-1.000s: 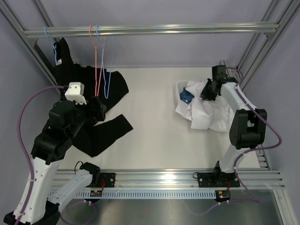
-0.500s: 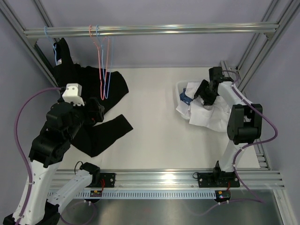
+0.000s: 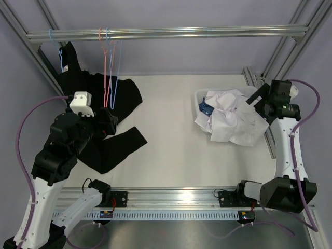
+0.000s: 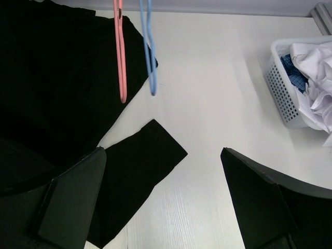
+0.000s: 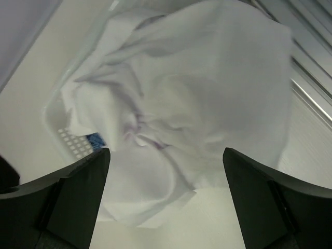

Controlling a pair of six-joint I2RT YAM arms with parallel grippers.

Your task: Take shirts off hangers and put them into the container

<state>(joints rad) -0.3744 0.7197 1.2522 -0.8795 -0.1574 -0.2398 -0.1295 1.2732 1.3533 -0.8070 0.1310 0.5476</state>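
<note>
Lab test cell: alu extrusion frame (image 3: 166,33), white bench (image 3: 171,150).

Three shirts (image 3: 116,148), three hangers (image 3: 106,78), one container (image 4: 282,96).

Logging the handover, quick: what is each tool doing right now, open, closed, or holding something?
Left tool: open, holding nothing, over the black shirt.
Right tool: open, holding nothing, over the white shirt.

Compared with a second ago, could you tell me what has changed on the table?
The right gripper opened, let go of the white shirt and pulled back to the right, away from the basket. The shirt now lies heaped over it. The left gripper stays open over the black shirt, and the hangers still hang on the rail.
</note>
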